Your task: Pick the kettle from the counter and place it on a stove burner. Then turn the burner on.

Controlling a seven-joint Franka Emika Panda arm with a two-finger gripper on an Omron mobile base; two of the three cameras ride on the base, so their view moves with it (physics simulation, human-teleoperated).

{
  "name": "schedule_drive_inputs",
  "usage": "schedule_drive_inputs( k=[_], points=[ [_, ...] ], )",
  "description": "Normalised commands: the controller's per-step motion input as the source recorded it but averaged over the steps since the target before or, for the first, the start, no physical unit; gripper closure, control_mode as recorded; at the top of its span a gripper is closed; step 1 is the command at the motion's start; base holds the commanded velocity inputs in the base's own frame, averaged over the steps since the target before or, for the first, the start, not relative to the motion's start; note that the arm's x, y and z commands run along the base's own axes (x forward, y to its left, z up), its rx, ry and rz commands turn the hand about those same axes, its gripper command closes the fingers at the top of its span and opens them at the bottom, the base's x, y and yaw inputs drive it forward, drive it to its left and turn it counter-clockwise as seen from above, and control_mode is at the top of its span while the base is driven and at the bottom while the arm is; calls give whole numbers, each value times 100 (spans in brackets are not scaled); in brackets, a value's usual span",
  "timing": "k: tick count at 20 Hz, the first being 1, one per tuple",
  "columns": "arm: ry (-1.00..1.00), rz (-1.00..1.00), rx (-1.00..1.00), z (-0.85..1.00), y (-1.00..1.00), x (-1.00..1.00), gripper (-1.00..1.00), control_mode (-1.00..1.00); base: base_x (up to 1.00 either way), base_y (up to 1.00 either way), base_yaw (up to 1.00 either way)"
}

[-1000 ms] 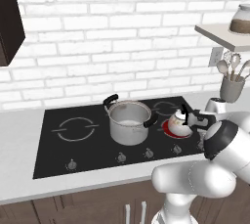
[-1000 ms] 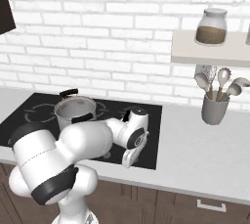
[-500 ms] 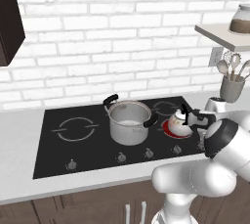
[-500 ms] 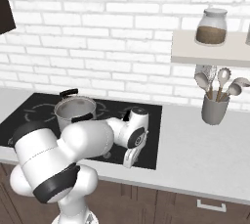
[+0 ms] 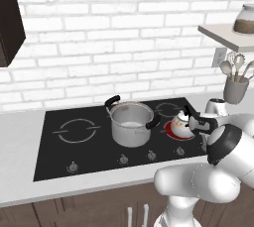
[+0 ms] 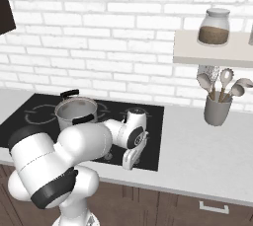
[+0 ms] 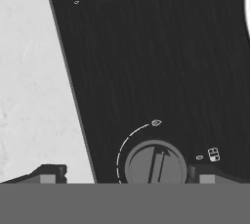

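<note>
Pincer (image 7: 127, 173): wide open, holds nothing, one tip on each side of a grey knob (image 7: 155, 164).
Kettle (image 5: 182, 124): behind the pincer, sitting on the red-glowing stove burner (image 5: 172, 132).
Steel pot (image 5: 130, 123): beside the kettle.

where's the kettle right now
In the left base view the kettle sits on the red-glowing stove burner at the right of the black cooktop, just right of the steel pot.
</note>
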Motion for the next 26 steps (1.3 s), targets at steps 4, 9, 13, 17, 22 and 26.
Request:
schedule_drive_inputs(
  k=[4, 9, 13, 17, 22, 26],
  points=[
    [-8, -13, 0, 15, -11, 0, -100, -100, 0, 0, 0],
    [-5, -12, 0, 0, -9, 8, -100, -100, 0, 0, 0],
    [-15, -6, 0, -1, -12, 44, -100, -100, 0, 0, 0],
    [-17, -3, 0, -12, -4, 50, -100, -100, 0, 0, 0],
    [-13, 0, 0, 0, 0, 6, -100, -100, 0, 0, 0],
    [-2, 0, 0, 39, 0, -36, -100, -100, 0, 0, 0]
  ],
)
